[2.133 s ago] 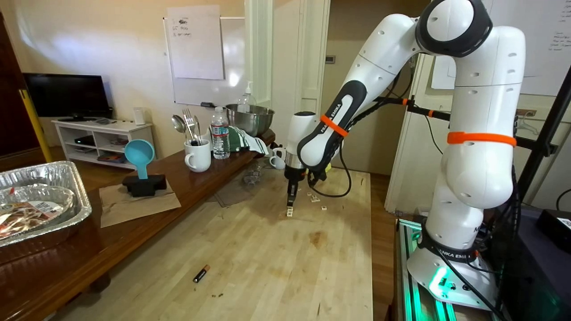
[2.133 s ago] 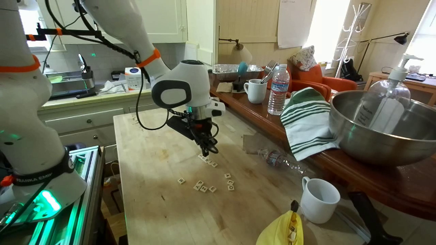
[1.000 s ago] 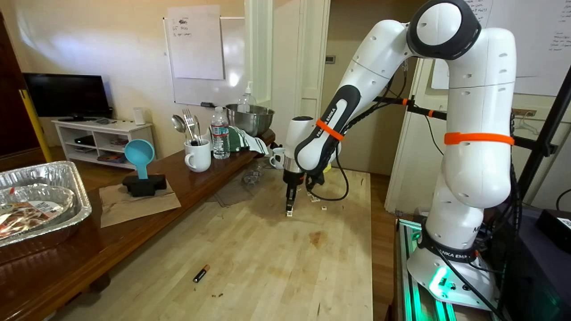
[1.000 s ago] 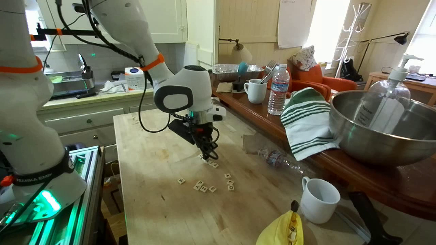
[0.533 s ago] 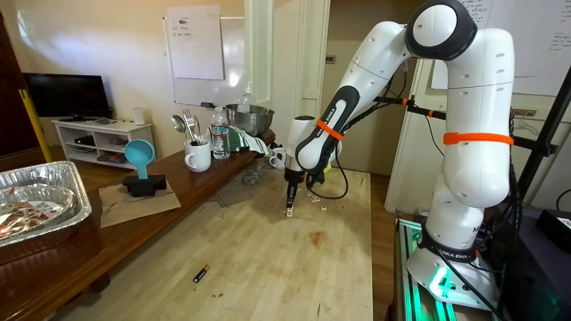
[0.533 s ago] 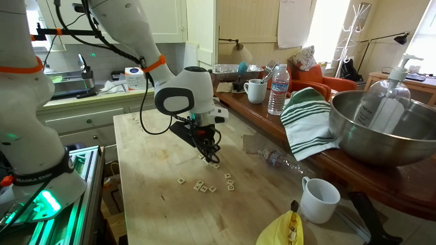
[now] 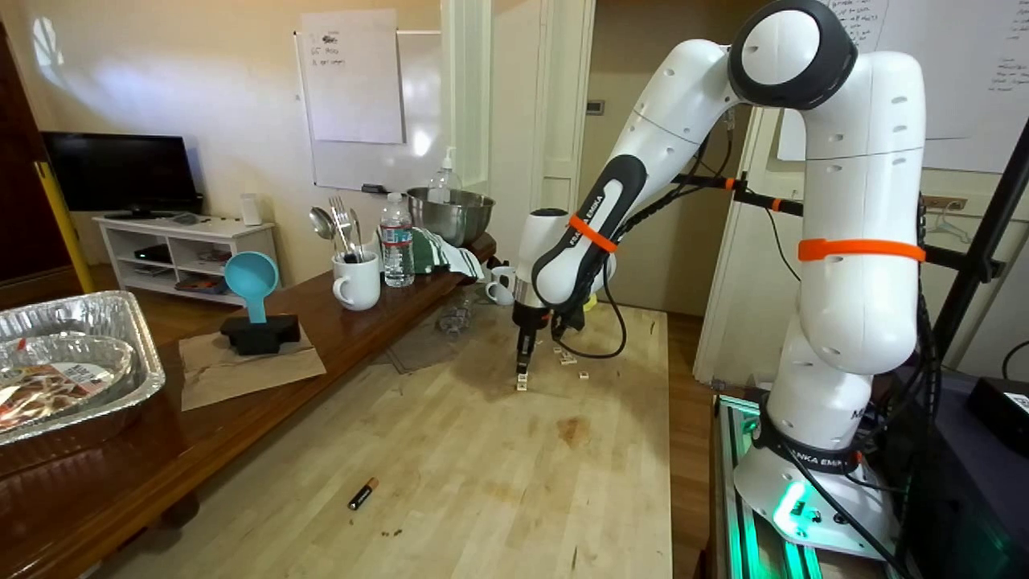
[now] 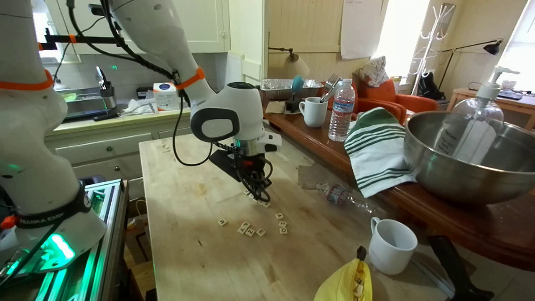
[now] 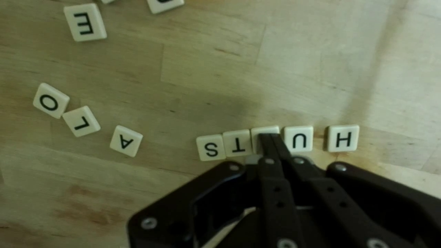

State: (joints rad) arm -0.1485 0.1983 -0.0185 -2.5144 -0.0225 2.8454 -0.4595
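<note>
My gripper (image 9: 270, 135) is shut, its fingertips pressed together over a cream letter tile (image 9: 264, 129), whose letter they hide. It appears to touch the tile's top; nothing is held between the fingers. This tile sits in a row between a T tile (image 9: 237, 143) and a U tile (image 9: 298, 139). An S tile (image 9: 211, 147) abuts the T, and an H tile (image 9: 343, 138) stands apart past the U. The gripper (image 7: 522, 370) is low over the wooden table (image 7: 482, 466) in both exterior views. Cables partly hide the row in an exterior view.
Loose tiles A (image 9: 126, 141), L (image 9: 81, 121), O (image 9: 51, 100), E (image 9: 85, 22) and W (image 8: 222, 222) lie nearby. A yellow pouch (image 8: 345, 282), white mug (image 8: 393, 246) and lying bottle (image 8: 340, 195) are on the table, with a battery (image 7: 362, 494). A raised ledge (image 7: 321, 322) borders it.
The arm has come down onto the row, then crept slightly along it. The S end of the row has shifted a little toward the loose A, L and O tiles.
</note>
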